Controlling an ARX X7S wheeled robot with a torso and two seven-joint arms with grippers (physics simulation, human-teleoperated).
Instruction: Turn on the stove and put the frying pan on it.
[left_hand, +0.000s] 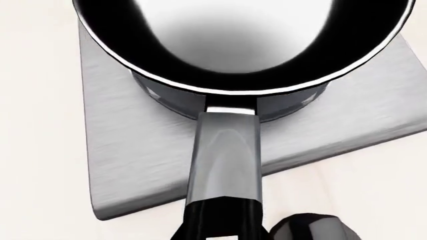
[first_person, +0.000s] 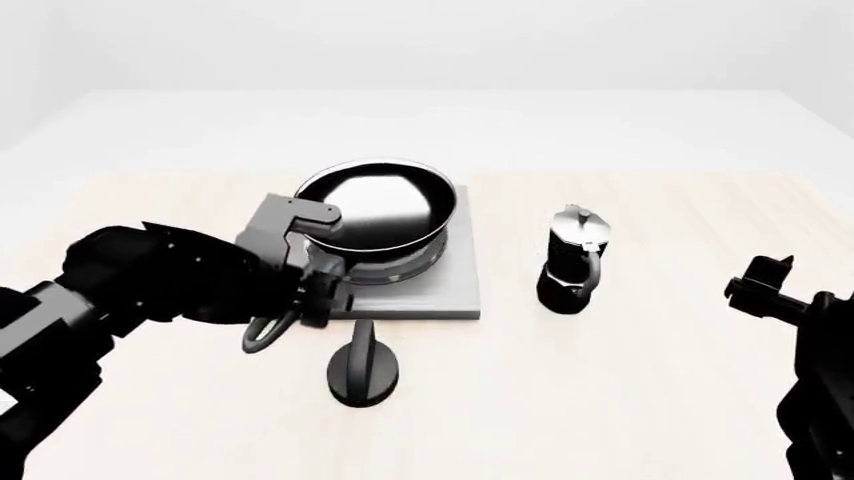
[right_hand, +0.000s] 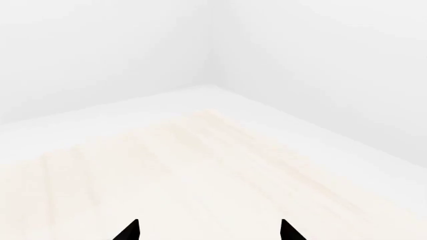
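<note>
The frying pan (first_person: 374, 205), black with a glossy pale inside, sits on the round burner of the grey square stove (first_person: 451, 292). In the left wrist view the frying pan (left_hand: 233, 45) fills the far side over the stove (left_hand: 133, 150), and its long handle (left_hand: 225, 155) runs straight back into my left gripper (left_hand: 221, 231). My left gripper (first_person: 315, 288) is shut on the handle just off the stove's near left corner. The small black knob (first_person: 362, 368) stands in front of the stove and also shows in the left wrist view (left_hand: 310, 229). My right gripper (first_person: 758, 286) is open and empty, far right.
A black-and-silver moka pot (first_person: 574, 262) stands upright just right of the stove. The right wrist view shows only pale tabletop and white walls beyond my right gripper (right_hand: 209, 227). The handle's looped end (first_person: 264, 338) sticks out behind my left gripper.
</note>
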